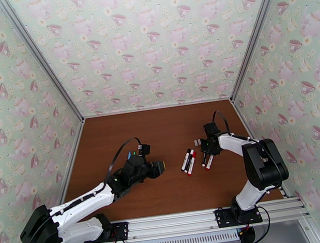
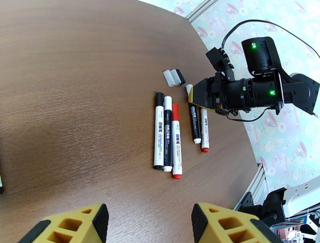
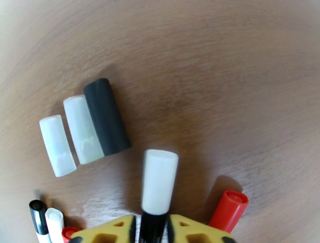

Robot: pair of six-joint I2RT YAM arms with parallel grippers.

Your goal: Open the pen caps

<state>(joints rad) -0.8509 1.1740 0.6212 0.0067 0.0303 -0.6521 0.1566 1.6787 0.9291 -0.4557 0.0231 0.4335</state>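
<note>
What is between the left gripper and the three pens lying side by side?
Only bare brown table, seen in the left wrist view. The left gripper hangs open short of the three pens, touching none.

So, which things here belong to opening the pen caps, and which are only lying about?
For the job: white-capped pen held in the right hand; red-capped pen beside it; three capped pens in a row.
Lying about: three loose caps, already off.

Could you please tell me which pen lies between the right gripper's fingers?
The white-capped pen with the black barrel; the right gripper straddles it, while the red-capped pen lies just outside its fingers.
</note>
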